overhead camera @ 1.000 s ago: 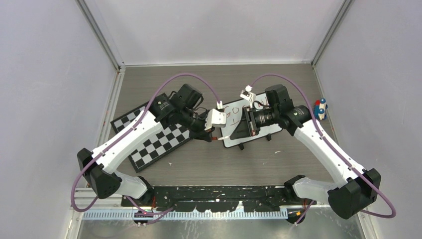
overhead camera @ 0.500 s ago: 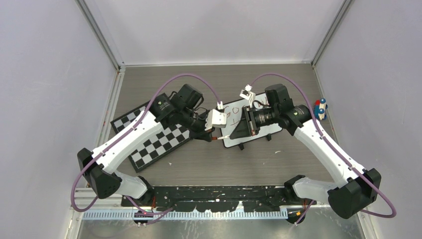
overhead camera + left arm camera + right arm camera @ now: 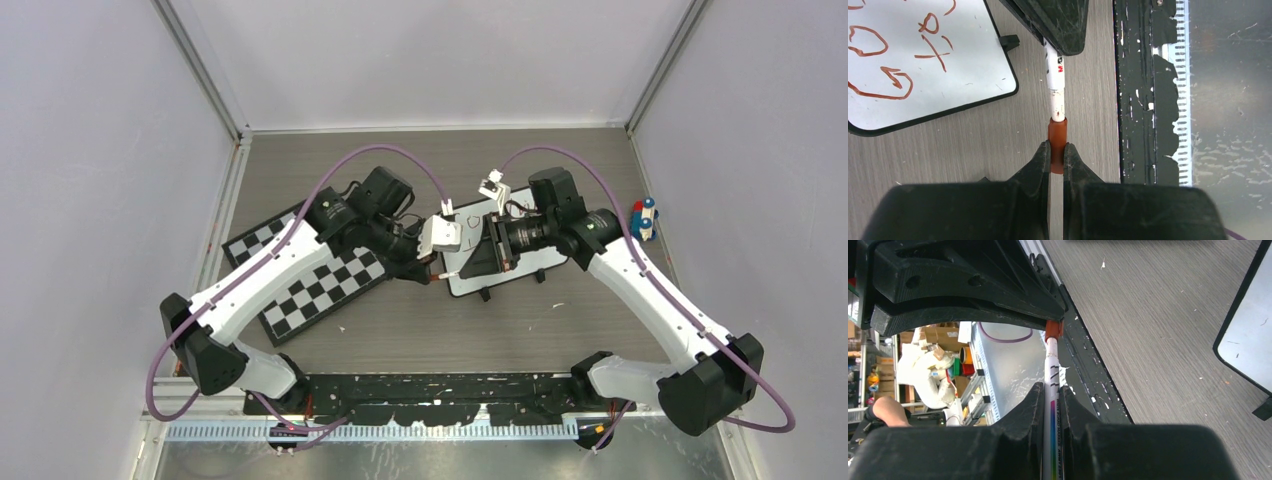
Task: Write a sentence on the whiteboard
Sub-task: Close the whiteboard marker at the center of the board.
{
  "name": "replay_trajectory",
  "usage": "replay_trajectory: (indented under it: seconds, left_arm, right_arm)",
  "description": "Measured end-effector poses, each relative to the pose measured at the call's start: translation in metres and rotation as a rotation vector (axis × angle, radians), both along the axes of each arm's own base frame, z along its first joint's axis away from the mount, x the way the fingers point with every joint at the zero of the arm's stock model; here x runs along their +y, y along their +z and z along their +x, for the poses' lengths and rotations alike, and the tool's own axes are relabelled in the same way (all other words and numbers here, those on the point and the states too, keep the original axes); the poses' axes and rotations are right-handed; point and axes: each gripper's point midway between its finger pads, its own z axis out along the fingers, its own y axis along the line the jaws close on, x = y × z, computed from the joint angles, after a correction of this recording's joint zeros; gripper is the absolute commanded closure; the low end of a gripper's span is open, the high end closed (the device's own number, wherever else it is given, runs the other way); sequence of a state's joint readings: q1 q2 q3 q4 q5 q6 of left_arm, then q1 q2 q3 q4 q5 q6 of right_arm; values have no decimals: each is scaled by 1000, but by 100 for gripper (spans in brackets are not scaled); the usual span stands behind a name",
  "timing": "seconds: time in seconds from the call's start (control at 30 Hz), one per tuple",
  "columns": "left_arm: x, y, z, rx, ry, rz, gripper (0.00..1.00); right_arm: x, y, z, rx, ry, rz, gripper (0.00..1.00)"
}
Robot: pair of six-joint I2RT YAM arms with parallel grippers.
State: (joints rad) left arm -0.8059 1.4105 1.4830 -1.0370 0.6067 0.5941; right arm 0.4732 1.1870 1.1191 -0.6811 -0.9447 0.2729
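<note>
The whiteboard [image 3: 541, 262] lies mid-table, largely hidden under both arms. It also shows in the left wrist view [image 3: 968, 75] with part of the red-brown sentence [image 3: 930, 56], and its corner shows in the right wrist view [image 3: 1248, 350]. My left gripper [image 3: 431, 273] [image 3: 1057, 151] is shut on the red-brown marker cap [image 3: 1057, 137]. My right gripper [image 3: 492, 258] [image 3: 1052, 390] is shut on the white marker barrel [image 3: 1052, 365] [image 3: 1054, 80]. The cap [image 3: 1053, 330] sits over the barrel's end, and the marker spans the gap between the two grippers, just off the board's near-left corner.
A black-and-white checkerboard [image 3: 320, 285] lies left of the whiteboard, under the left arm. A small red, white and blue object [image 3: 645, 218] stands at the right wall. The black mounting rail [image 3: 440, 390] runs along the near edge.
Both grippers have drawn slightly closer together along the marker. The left wrist has shifted a little to the right. Both grips are unchanged.
</note>
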Motion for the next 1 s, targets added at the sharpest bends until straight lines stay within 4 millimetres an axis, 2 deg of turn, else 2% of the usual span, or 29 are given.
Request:
replay_trajectory:
  seconds: [0.37,0.63,1.0]
  left_arm:
    - [-17,-7,9,148,141,24,100]
    - [-20,-9,9,214,184,61,100]
    - [-26,-13,-2,166,144,162,100]
  right_arm:
    - [1,-11,11,-20,-36,-52,100]
    - [2,-15,12,-17,-40,-65,100]
    - [4,-21,4,52,-12,-71,100]
